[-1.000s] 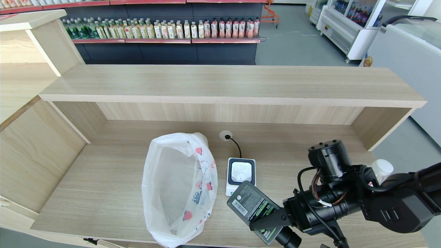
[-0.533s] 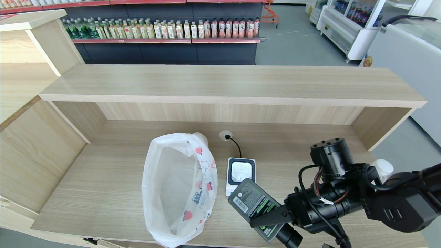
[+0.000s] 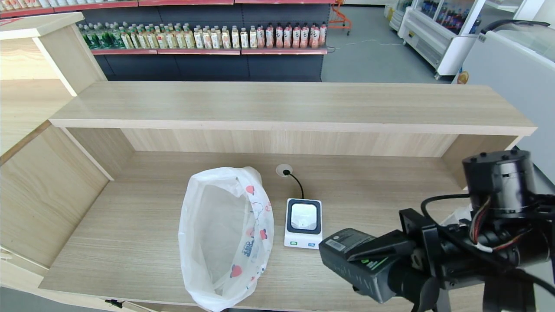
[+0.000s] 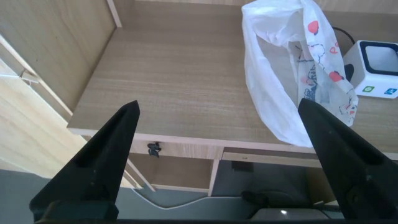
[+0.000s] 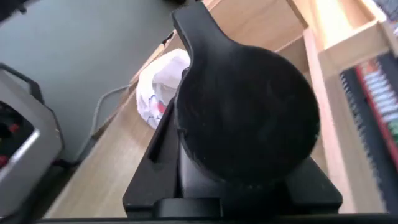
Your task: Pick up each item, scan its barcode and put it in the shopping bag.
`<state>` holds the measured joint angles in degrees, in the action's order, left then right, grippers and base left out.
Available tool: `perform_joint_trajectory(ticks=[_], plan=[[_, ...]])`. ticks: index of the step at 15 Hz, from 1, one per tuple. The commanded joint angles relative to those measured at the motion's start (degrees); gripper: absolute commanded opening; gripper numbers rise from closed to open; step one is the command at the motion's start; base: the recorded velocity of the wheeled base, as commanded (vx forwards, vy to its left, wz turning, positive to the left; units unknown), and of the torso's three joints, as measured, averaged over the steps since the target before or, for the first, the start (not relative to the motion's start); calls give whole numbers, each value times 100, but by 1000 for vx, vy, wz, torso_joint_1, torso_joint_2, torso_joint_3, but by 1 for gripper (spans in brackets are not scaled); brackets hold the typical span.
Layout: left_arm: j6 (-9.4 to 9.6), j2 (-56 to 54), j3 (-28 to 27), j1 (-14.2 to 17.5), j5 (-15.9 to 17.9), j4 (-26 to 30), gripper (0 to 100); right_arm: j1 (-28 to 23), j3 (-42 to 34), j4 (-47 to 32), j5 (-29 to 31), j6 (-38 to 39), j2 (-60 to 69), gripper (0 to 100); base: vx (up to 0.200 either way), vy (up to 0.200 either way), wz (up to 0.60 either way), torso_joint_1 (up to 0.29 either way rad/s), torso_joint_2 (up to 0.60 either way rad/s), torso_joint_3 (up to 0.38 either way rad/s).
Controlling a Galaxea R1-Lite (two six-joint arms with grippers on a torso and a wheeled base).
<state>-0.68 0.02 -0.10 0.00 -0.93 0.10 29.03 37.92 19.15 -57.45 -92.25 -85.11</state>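
My right gripper [image 3: 368, 260] is shut on a dark box [image 3: 347, 253] with green print and a white barcode label [image 3: 336, 243]. It holds the box above the counter's front edge, just right of the scanner [image 3: 303, 222], with the label facing up. Up close in the right wrist view, a round black part hides most of the counter. The white shopping bag [image 3: 225, 238] with red prints lies open on the counter, left of the scanner. My left gripper [image 4: 217, 162] is open, off the counter's front edge, with the shopping bag [image 4: 280, 81] and scanner [image 4: 376, 62] beyond it.
The scanner's black cable [image 3: 297, 182] runs to a hole in the counter [image 3: 130, 234]. A raised wooden shelf [image 3: 286, 106] spans the back, with side walls left and right. Something white [image 3: 460, 215] sits behind my right arm.
My right arm has drawn back to the right and turned its wrist. The box has left the space over the scanner and now lies flatter.
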Motion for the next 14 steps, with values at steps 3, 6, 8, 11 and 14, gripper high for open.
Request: perform_joint_trajectory(ticks=[3,6,8,11,14], plan=[[-2,-2,1,0,-4,-1,100,-881,127,159,797,5568,1726,0,0,0,0,0,0,0],[-2,-2,1,0,-4,-1,100,-864,-356,124,2054,10938,2482,0,0,0,0,0,0,0],[-2,-2,1,0,-4,-1,100,-890,-549,159,2397,12292,2043,0,0,0,0,0,0,0],[-2,-2,1,0,-4,-1,100,-1048,-637,229,2414,12477,1480,0,0,0,0,0,0,0],[7,-2,1,0,-4,-1,100,-1074,-611,484,2423,12477,1190,0,0,0,0,0,0,0]])
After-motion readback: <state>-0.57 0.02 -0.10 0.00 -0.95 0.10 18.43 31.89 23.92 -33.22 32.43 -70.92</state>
